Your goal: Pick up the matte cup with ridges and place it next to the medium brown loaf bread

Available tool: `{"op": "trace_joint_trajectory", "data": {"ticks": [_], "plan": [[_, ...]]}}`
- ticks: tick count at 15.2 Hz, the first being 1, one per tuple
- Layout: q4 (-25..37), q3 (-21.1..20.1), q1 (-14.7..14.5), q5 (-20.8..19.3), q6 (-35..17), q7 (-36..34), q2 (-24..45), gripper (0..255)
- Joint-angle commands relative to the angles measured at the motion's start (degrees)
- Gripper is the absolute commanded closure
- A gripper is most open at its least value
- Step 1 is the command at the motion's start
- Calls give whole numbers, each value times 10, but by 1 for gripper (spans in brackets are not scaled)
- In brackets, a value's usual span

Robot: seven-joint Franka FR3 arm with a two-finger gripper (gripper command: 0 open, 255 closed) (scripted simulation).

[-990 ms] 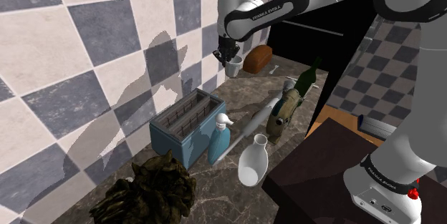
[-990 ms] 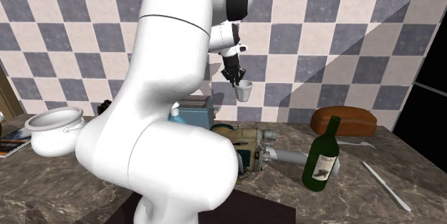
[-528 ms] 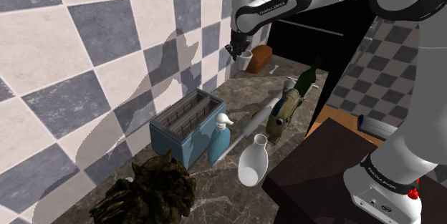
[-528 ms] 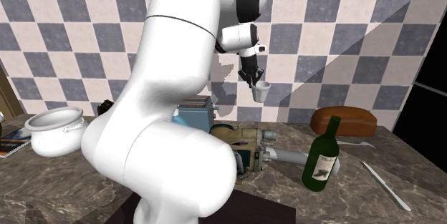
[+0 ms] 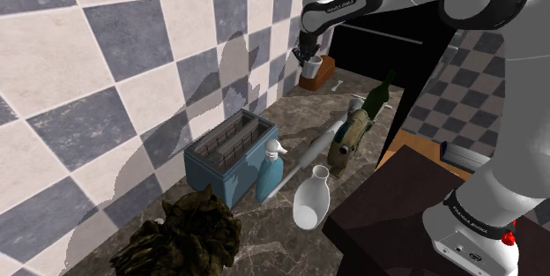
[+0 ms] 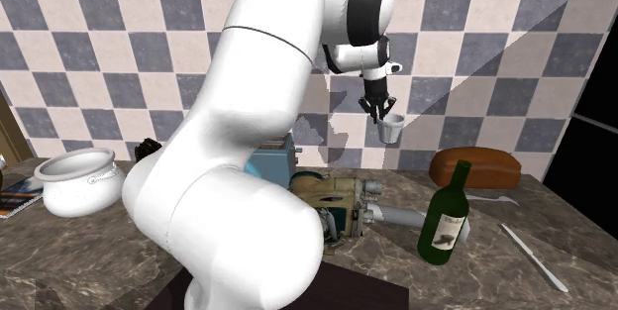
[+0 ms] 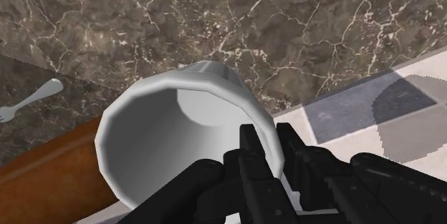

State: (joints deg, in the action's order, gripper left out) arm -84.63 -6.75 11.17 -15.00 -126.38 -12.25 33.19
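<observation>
The white ridged cup [image 6: 391, 130] hangs in the air, my gripper [image 6: 374, 110] shut on its rim with one finger inside and one outside. In the shoulder view the cup [image 5: 312, 63] and gripper [image 5: 307, 52] are close to the checkered wall, above the brown loaf [image 5: 321, 72] at the counter's far end. From the second exterior view, the loaf [image 6: 473, 166] lies lower and to the right of the cup. Along the hand, the cup's open mouth [image 7: 179, 140] faces the camera, the gripper [image 7: 268, 147] clasps its wall, and the loaf [image 7: 43, 179] lies below it.
A blue toaster [image 5: 227, 152], a spray bottle [image 5: 271, 167], a white vase [image 5: 311, 199] and a green wine bottle [image 5: 377, 96] stand along the marble counter. A fork [image 7: 29, 97] lies by the loaf, a knife [image 6: 533, 256] near the counter's right edge. A white pot [image 6: 77, 181] sits far left.
The arm has carried the cup along the wall toward the loaf, rightwards in the second exterior view and slightly lower. The grip on the cup is unchanged.
</observation>
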Motion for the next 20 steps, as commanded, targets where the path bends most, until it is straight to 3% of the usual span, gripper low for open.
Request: {"op": "trace_joint_trajectory", "data": {"ticks": [1, 10, 13, 15, 16, 20], "plan": [[27, 3, 16, 5, 7, 25, 16, 255], [215, 11, 84, 28, 69, 132, 129, 255], [328, 13, 102, 36, 112, 168, 194, 255], [459, 16, 110, 41, 167, 195, 268, 255], [488, 16, 110, 42, 180, 200, 283, 255], [440, 16, 113, 40, 141, 194, 274, 255]]}}
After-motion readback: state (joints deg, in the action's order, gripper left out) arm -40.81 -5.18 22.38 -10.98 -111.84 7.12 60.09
